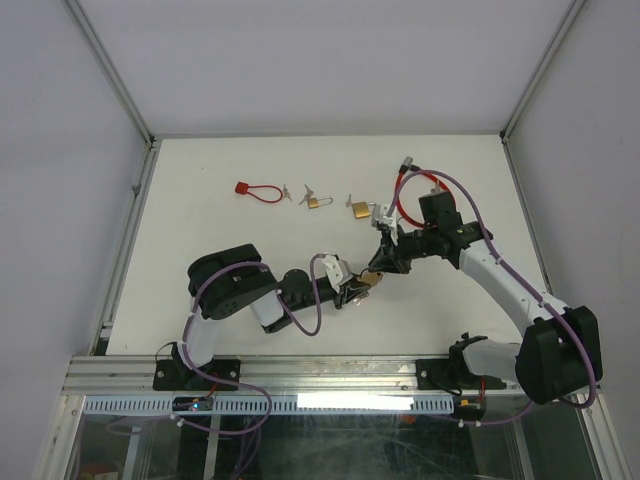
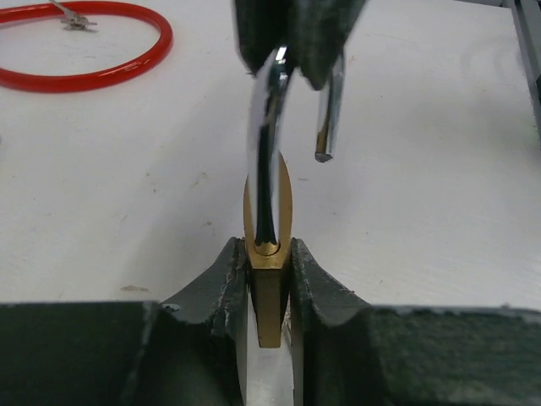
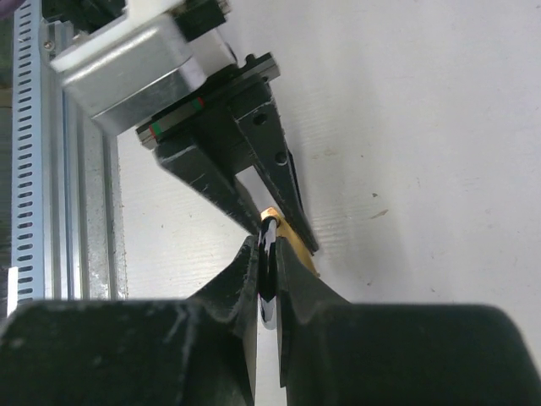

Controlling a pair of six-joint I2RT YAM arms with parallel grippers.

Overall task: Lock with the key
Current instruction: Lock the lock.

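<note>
left gripper (image 2: 267,250) tight on padlock (image 2: 269,296)

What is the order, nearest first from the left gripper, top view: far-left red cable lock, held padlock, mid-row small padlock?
1. The held padlock, in the left gripper.
2. The small padlock, mid-row.
3. The red cable lock, far left.

You've got a white matte tabletop (image 1: 250,165), with a few faint scuffs in the wrist views. Plain white panel walls (image 1: 300,60) stand at the back and both sides, joined by aluminium corner posts (image 1: 110,68). An aluminium rail (image 1: 330,372) runs along the near edge, with a pale slotted strip (image 1: 355,402) just below it. Lighting is even and shadows are soft.
</note>
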